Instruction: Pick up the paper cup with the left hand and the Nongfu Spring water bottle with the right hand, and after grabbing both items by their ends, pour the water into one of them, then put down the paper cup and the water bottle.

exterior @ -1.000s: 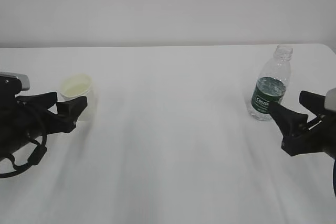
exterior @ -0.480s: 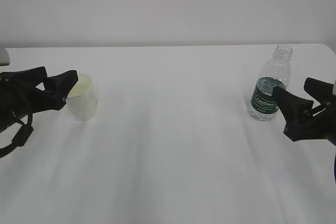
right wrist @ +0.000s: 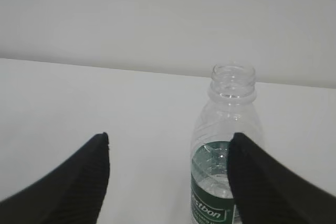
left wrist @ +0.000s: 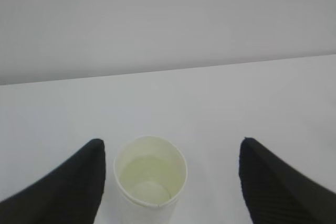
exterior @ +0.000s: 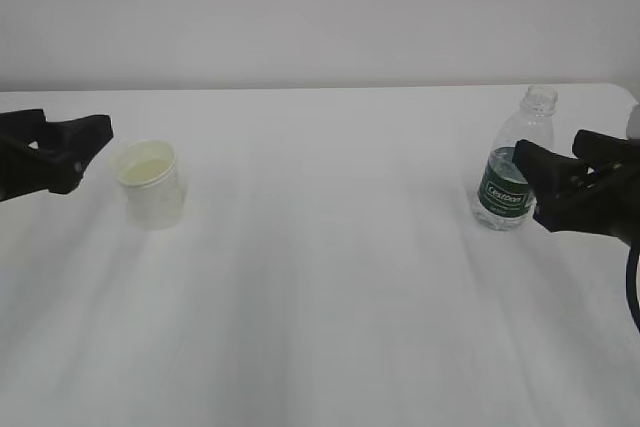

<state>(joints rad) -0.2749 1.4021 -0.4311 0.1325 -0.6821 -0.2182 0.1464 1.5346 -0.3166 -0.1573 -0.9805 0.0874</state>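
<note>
The paper cup (exterior: 150, 185) stands upright on the white table (exterior: 320, 277) at the left, white with a pale cream inside. My left gripper (exterior: 86, 154) is open just left of it, apart from it. In the left wrist view the paper cup (left wrist: 150, 174) sits ahead of the open left gripper (left wrist: 171, 142), nearer the left finger. The C'estbon water bottle (exterior: 507, 190) stands uncapped at the right. My right gripper (exterior: 548, 145) is open beside it. In the right wrist view the bottle (right wrist: 223, 129) is partly behind the right finger of the right gripper (right wrist: 169, 136).
A plain pale wall (exterior: 320, 7) runs behind the table's far edge. The bottle stands close to the table's right end. Bare tabletop lies between cup and bottle.
My left gripper has drawn back to the left and risen, away from the cup. My right gripper has risen and moved in beside the bottle. Cup and bottle have not moved.
</note>
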